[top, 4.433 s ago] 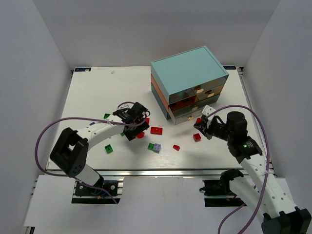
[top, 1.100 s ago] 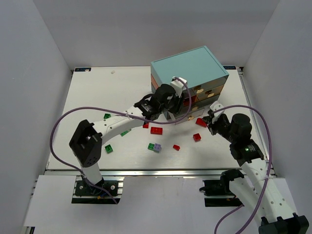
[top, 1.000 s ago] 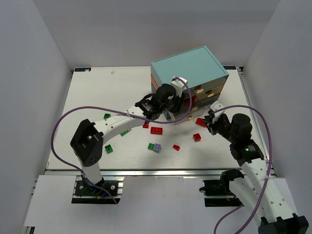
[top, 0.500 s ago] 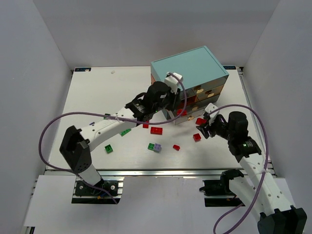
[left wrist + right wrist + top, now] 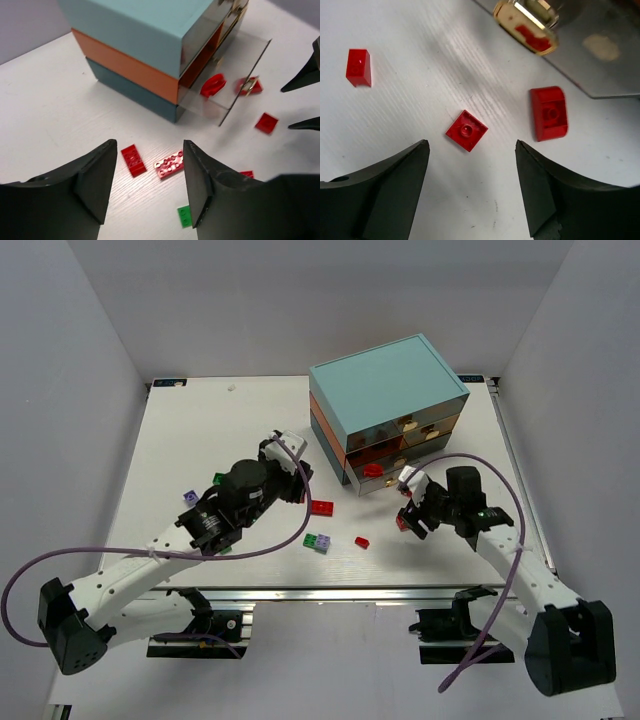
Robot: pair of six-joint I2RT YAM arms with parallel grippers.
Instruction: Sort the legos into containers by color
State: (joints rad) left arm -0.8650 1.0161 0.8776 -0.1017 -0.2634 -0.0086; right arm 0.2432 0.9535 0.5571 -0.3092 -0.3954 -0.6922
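Note:
The chest of containers stands at the back right, and one drawer is pulled out with a red lego inside. My left gripper hangs open and empty above two red legos left of the chest. My right gripper is open and empty just in front of the drawer. It hovers over a flat red square lego, with a curved red lego beside it. A green and lilac pair lies near the front.
More legos are scattered on the white table: green and lilac at the left, small red at the front. The drawer's gold handle sits just beyond the right gripper. White walls enclose the table.
My left arm has drawn back from the open drawer to the left and front, leaving a red lego inside. My right gripper has opened and shifted slightly forward.

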